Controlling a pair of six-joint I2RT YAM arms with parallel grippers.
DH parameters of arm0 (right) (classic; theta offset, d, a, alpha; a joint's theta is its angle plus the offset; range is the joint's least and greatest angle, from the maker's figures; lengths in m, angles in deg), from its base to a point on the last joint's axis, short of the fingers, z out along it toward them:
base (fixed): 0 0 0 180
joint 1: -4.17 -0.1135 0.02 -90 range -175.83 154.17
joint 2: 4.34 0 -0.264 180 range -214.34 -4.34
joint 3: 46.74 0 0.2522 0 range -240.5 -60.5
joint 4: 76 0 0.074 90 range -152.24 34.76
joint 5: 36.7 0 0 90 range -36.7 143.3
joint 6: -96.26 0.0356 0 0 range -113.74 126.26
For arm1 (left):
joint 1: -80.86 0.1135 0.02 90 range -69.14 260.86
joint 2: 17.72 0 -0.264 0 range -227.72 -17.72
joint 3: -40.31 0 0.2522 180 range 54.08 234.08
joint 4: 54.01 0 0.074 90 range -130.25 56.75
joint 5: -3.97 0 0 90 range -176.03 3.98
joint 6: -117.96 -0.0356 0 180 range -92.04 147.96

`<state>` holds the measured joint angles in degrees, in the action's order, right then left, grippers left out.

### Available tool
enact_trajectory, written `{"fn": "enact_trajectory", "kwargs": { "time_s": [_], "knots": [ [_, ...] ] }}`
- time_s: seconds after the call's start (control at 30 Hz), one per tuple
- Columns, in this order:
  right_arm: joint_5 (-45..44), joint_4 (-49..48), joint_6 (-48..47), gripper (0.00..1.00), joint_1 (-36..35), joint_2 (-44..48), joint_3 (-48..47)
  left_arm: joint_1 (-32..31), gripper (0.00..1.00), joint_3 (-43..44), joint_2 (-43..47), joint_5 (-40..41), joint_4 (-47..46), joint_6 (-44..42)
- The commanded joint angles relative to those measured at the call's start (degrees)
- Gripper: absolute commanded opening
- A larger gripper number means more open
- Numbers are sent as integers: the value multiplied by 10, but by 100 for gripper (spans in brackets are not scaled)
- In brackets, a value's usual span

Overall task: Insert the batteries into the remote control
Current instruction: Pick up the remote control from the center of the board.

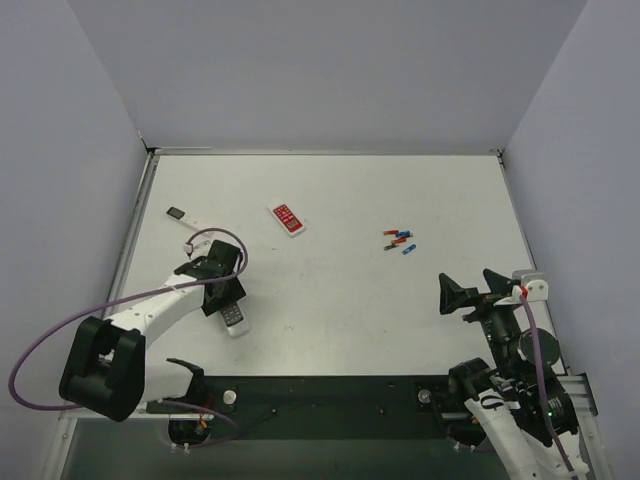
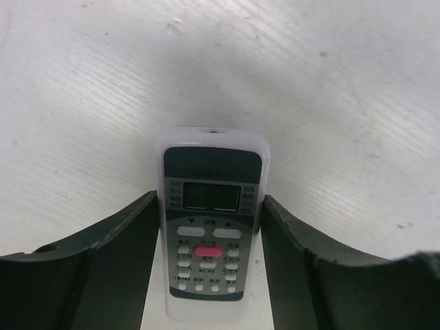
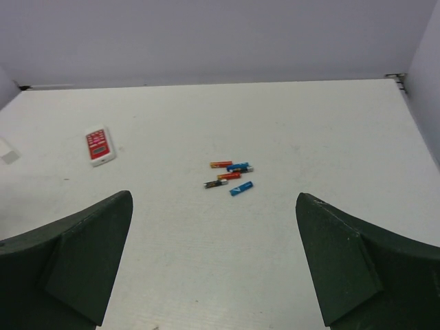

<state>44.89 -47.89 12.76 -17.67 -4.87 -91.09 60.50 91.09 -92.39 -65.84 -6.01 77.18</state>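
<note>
The remote control [image 2: 210, 220] is white with a dark grey keypad and a small display. It lies face up on the table, near left in the top view [image 1: 236, 320]. My left gripper [image 2: 211, 206] straddles its upper half, with both fingers against its sides, and hides its upper end in the top view [image 1: 222, 295]. Two blue batteries [image 3: 240, 188] [image 3: 238, 166] lie at centre right in the top view [image 1: 409, 248] [image 1: 403, 239]. My right gripper [image 3: 213, 261] is open and empty, hovering near right [image 1: 465, 295], well short of the batteries.
Two red cells [image 3: 221, 164] [image 3: 229, 176] and a dark cell [image 3: 212, 183] lie among the blue ones. A red-faced remote [image 1: 287, 219] lies at the back centre. A slim white stick remote [image 1: 190, 217] lies at the back left. Grey walls enclose the table.
</note>
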Motion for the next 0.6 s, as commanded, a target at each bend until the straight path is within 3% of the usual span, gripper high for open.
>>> {"fn": "enact_trajectory", "kwargs": {
  "time_s": [0.0,0.1,0.13,0.3,0.57],
  "knots": [
    [146,-25,69,100,-4,-63,-39,-17,23,10,73,-39,-63,12],
    [292,-58,98,100,-5,-140,-44,-28,18,-8,137,-91,-134,-5],
    [385,-70,100,100,-5,-185,-46,-30,16,-13,169,-121,-154,-5],
    [565,-189,190,100,-10,-321,-50,-38,12,-55,251,-218,-296,13],
    [545,-352,229,100,-157,-452,-47,-92,12,-101,342,-295,-511,62]
  ]
}}
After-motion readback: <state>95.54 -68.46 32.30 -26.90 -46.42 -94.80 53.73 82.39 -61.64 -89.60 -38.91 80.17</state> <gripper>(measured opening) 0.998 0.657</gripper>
